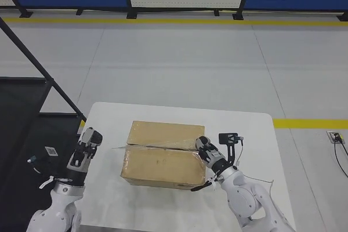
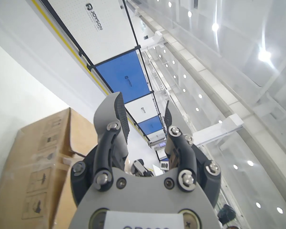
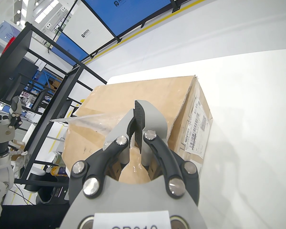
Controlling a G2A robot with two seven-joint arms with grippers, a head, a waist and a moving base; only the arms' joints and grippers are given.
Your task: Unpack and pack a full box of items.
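Closest to us was the right gripper (image 3: 138, 110), sitting at the right-hand end of the cardboard box (image 1: 162, 156), just over the top seam. We saw its pads pinched tight together, and a glossy tan strip was caught between the fingers lower down. As far as we could tell, that was the near end of the packing tape (image 3: 90, 121). From there the tape ran crinkled and half lifted along the seam between the two top flaps, and its loose far end stuck out past the box's left edge. Both flaps lay down flat, though the end nearest that gripper looked a bit split at the corner. On that same end we spotted a white shipping label (image 3: 196, 127).

As for the box itself, it sat roughly in the middle of the white table (image 1: 249, 133), long side facing the robot.

Over on the other side, the left gripper (image 2: 143, 106) was off to the left of the box, near it but not touching. We saw its fingers partly open with nothing between them, tips angled up toward the ceiling. From its wrist view we got the box's short left end, with a column of handling pictograms (image 2: 41, 158) printed on it.

Past the table's left side stood a black metal rack (image 3: 38, 77).
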